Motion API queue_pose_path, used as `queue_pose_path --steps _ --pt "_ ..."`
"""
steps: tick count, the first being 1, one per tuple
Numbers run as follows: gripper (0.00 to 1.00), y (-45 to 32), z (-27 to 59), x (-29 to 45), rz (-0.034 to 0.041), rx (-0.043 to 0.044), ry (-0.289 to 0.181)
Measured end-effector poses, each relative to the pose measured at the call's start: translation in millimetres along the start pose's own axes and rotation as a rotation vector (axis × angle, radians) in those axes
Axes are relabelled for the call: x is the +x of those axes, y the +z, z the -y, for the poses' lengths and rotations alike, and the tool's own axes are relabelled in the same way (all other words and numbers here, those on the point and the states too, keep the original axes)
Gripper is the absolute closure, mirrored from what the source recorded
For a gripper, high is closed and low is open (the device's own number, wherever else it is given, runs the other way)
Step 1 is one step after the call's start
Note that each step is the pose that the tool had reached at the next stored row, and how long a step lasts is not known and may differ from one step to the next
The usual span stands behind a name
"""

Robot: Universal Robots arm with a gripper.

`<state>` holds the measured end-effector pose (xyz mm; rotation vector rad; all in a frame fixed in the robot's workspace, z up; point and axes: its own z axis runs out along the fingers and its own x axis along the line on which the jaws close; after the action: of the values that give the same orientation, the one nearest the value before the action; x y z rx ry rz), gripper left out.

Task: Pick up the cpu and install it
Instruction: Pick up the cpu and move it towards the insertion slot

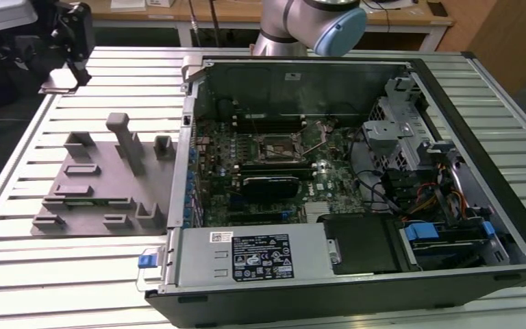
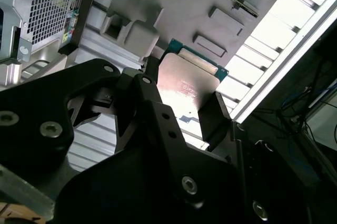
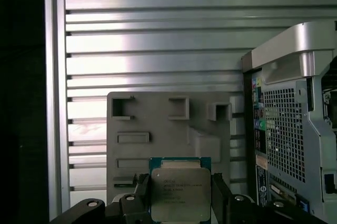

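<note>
One black gripper [image 3: 181, 203] is clamping its two fingers [image 3: 222, 195] on the single small, square, silver-grey metal cpu [image 3: 180, 190], holding it in the air, apart from one grey plastic fixture plate [image 3: 168, 129] beside one open computer case [image 3: 295, 129].

Faint unreadable print on the cpu [image 3: 179, 192], black-and-white label [image 1: 262, 255] on the power supply [image 1: 199, 264], nothing legible

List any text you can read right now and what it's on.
cpu lid: faint print, too blurred to read.
Power supply label: print too small to read.
White sticker beside it: unreadable.
Stickers on the computer case rear: unreadable.
</note>
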<state>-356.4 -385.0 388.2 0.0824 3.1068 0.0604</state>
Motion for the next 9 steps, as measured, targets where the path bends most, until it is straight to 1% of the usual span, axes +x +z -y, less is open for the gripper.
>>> queue_pose_path --steps 9 --pt "0.45 0.5 -3.7 -10.3 0.0001 -0.0001 0.0"
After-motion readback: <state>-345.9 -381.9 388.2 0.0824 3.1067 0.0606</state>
